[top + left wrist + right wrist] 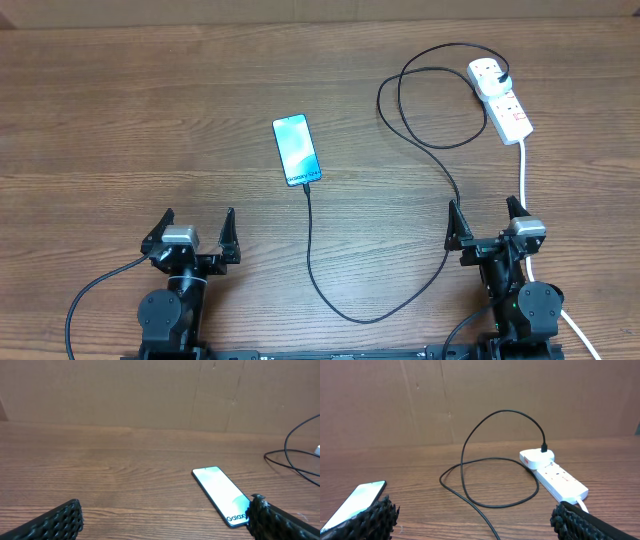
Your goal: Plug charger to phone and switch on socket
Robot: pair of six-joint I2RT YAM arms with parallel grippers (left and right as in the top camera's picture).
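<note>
1. resting at bottom frame, your left gripper (197, 216) and right gripper (482, 208) stand spread and empty.
2. phone (296, 150) lies upper centre; charger (309, 235) tip meets its lower edge, seating unclear.
3. socket (500, 100), upper right on your right arm's side, holds the cable's other end.

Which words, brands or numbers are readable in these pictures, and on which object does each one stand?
"Galaxy": dark letters at the near end of the phone screen, seen in the left wrist view; what follows it is hidden.
Same line in the overhead view: too small to read.
Red markings on the socket: too small to read.
No other text is visible.
</note>
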